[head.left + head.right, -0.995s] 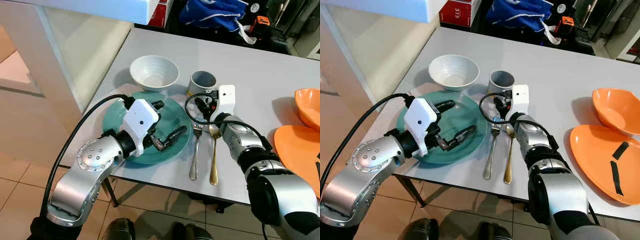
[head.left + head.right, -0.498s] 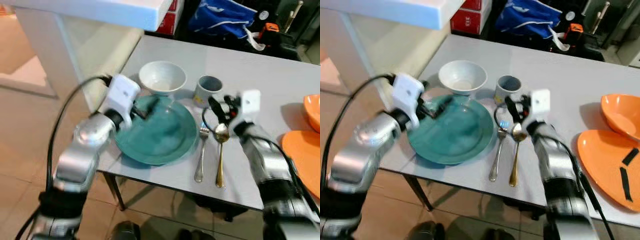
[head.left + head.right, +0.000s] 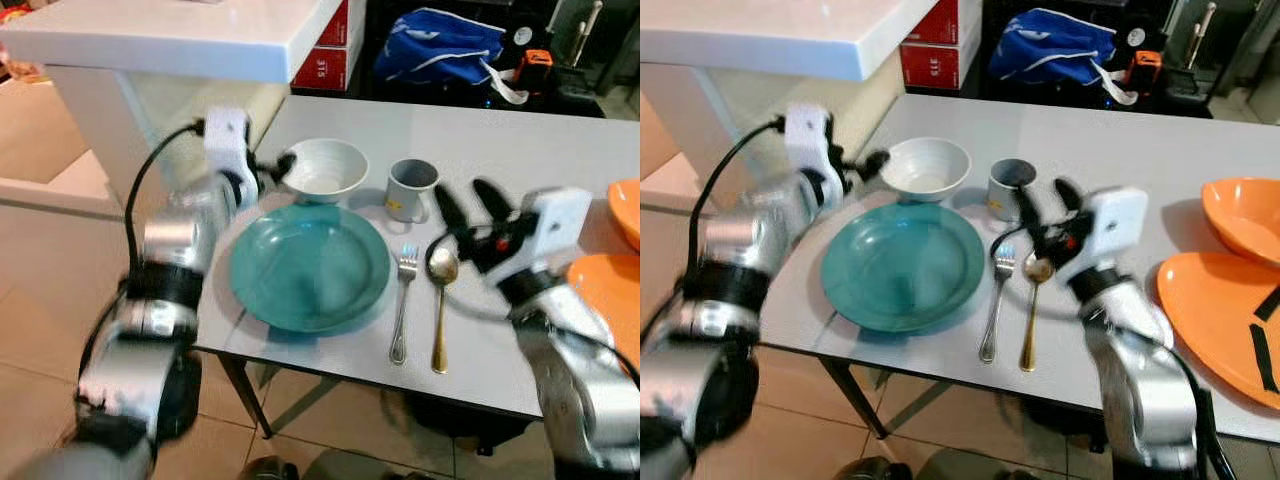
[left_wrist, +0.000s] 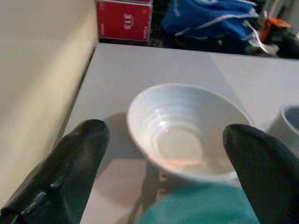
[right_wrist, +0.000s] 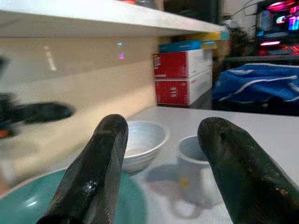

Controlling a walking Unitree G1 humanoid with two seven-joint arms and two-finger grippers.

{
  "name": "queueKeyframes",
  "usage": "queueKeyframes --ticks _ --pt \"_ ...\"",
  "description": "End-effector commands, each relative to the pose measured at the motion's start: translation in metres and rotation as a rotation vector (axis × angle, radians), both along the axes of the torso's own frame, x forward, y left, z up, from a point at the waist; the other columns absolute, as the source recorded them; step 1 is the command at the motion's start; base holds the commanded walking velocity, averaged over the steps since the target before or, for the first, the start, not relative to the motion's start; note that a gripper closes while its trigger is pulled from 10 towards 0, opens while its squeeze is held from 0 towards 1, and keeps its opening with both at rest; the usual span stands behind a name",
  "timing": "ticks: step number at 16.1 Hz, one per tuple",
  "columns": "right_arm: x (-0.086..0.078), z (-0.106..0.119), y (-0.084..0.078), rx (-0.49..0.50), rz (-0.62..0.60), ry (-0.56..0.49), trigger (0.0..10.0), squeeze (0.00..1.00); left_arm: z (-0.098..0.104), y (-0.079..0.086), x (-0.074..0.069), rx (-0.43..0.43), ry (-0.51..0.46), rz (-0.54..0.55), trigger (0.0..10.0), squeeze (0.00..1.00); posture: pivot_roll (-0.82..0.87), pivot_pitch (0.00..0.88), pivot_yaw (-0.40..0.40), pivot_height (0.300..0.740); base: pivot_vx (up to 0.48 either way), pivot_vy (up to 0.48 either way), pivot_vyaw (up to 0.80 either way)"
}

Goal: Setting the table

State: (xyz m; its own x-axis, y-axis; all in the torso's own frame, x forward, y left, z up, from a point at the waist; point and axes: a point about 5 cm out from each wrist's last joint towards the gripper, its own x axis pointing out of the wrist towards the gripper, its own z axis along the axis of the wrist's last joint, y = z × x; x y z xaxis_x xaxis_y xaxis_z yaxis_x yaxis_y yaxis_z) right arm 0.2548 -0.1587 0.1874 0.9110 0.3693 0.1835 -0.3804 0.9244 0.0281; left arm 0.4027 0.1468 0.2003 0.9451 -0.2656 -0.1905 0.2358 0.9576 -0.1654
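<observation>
A teal plate lies near the table's front edge, with a white bowl and a grey mug behind it. A silver fork and a gold spoon lie side by side to the plate's right. My left gripper is open at the bowl's left rim; in the left wrist view the bowl sits ahead between its fingers. My right gripper hovers open above the spoon's bowl end, just right of the mug, holding nothing.
An orange plate and an orange bowl sit at the table's right edge. A white counter stands to the left of the table. A blue bag and red boxes lie beyond the far edge.
My left arm lifted off the teal plate and swung left and back to the bowl's side. My right gripper rose and drew away to the right from the cutlery. The camera view also shifted.
</observation>
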Motion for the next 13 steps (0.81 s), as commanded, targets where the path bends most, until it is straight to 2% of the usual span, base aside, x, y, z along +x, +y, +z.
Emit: queueKeyframes --ticks 1,2,3,6,8,10,13 --pt "-0.006 0.001 0.014 -0.037 0.084 0.015 10.0 0.0 0.003 0.009 0.006 -0.034 0.016 0.052 10.0 1.0 -0.01 0.02 0.119 0.74 0.0 0.0 0.0" --pt "-0.009 0.0 0.019 -0.057 0.101 0.028 10.0 0.0 0.001 0.01 0.008 -0.056 0.05 0.061 10.0 1.0 -0.03 0.036 0.125 0.74 0.0 0.0 0.0" --pt "-0.012 0.001 0.022 -0.07 0.099 0.029 10.0 0.0 -0.002 0.011 0.009 -0.104 0.073 0.07 10.0 0.0 -0.04 0.056 0.125 0.74 0.0 0.0 0.0" --pt "-0.019 0.005 0.021 -0.068 0.077 0.035 10.0 0.0 -0.01 0.013 0.01 -0.147 0.105 0.08 10.0 0.0 -0.06 0.086 0.119 0.74 0.0 0.0 0.0" --pt "-0.025 0.006 0.022 -0.082 0.078 0.044 10.0 0.0 -0.017 0.018 0.01 -0.112 0.111 0.13 10.0 0.0 -0.09 0.108 0.115 0.74 0.0 0.0 0.0" --pt "-0.029 0.009 0.023 -0.091 0.078 0.038 10.0 0.0 -0.021 0.02 0.009 -0.117 0.106 0.139 10.0 0.0 -0.11 0.128 0.115 0.74 0.0 0.0 0.0" --pt "-0.037 0.014 0.022 -0.092 0.081 0.044 10.0 0.0 -0.02 0.014 0.01 -0.184 0.086 0.139 10.0 0.0 -0.13 0.178 0.093 0.74 0.0 0.0 0.0"
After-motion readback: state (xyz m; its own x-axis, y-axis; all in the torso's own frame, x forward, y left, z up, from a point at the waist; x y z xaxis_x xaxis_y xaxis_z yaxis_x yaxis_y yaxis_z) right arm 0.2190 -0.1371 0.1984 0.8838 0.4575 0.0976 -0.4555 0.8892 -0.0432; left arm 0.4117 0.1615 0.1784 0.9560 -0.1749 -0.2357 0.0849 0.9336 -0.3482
